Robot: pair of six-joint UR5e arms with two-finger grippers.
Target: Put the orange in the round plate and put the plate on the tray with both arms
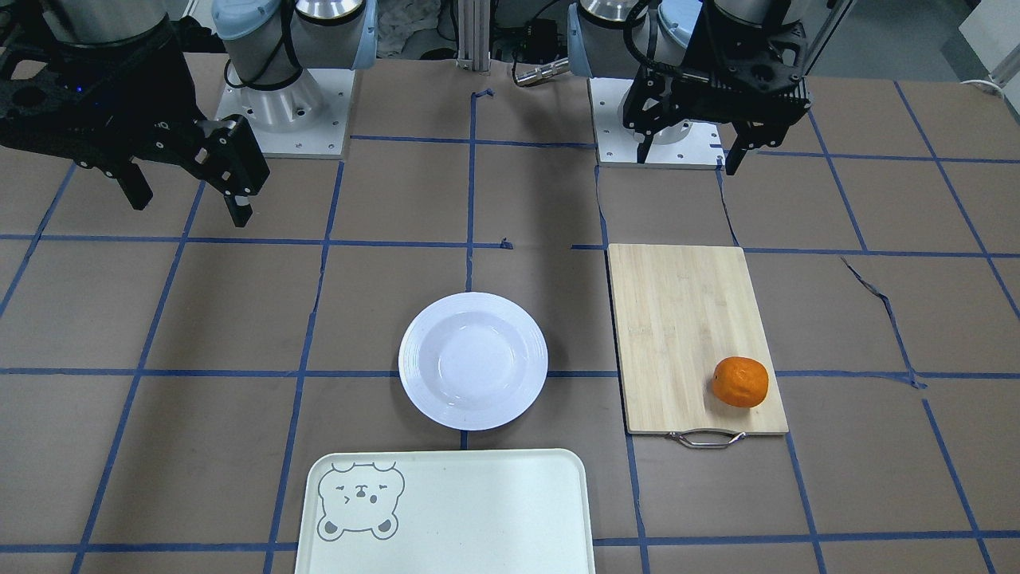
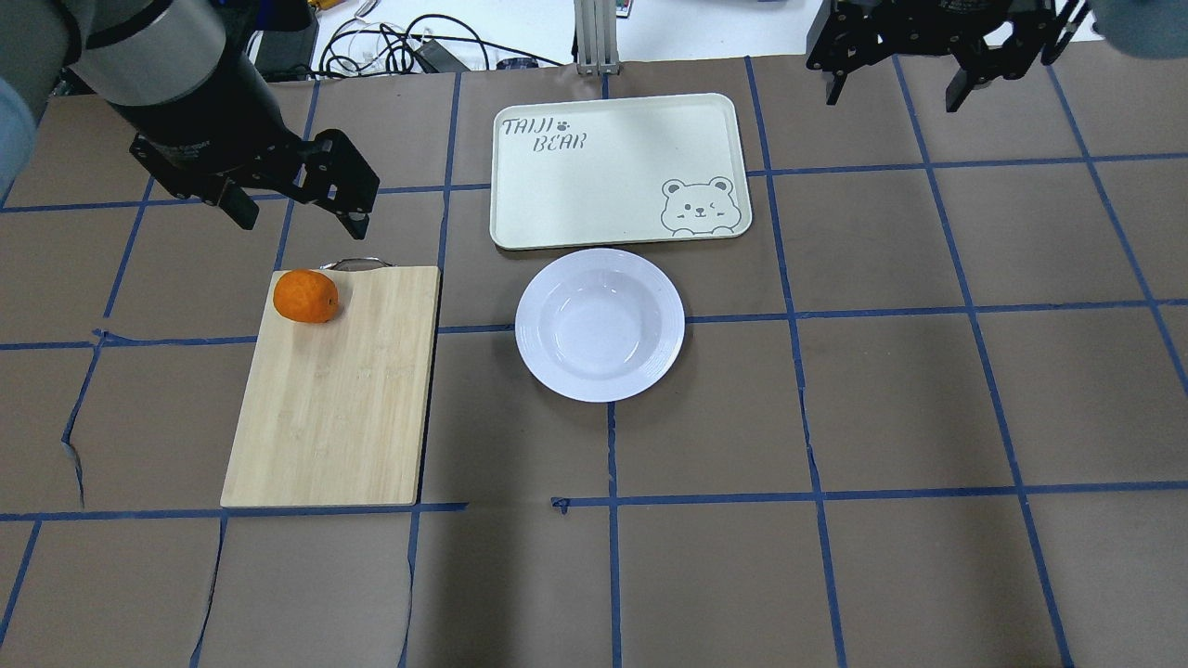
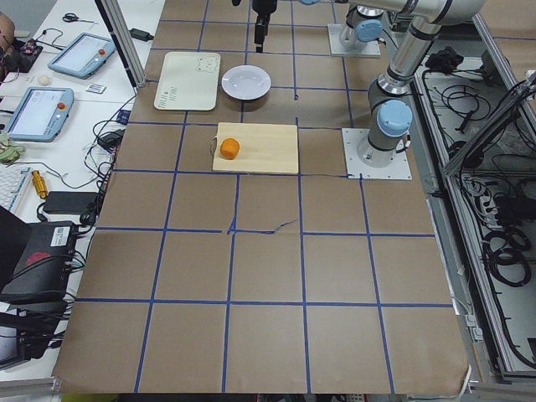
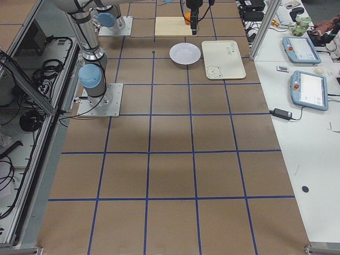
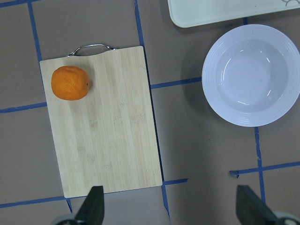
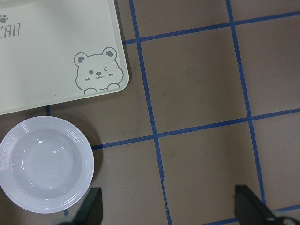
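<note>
Beside the round plate (image 2: 536,325), on the robot's left, lies a bamboo cutting board (image 2: 334,408). The orange (image 2: 305,296) sits on the board's corner by the metal handle, well apart from the plate. That puts the fruit on the left arm's side, so I'd expect that arm to fetch it. The left gripper (image 2: 299,221) hangs high above the board's plate-side edge, not far from the orange. Its fingers are spread wide and there is nothing between them. From its wrist camera both the orange and the plate are in sight, which suits a pick and a short carry across.

On the plate's other side, the right gripper (image 2: 891,97) hovers high and farther off, out past the bear corner of the tray (image 2: 603,176). It is also wide open and empty. It looks parked there until the plate needs a second hold.

The plate is empty and sits right way up. Its edge is just beside the tray's long side, with only a narrow strip of table between them in the front view. Set that close, it needs only a short lift. Its wide rim offers each arm an edge to pinch. Nothing of the task is done yet.
</note>
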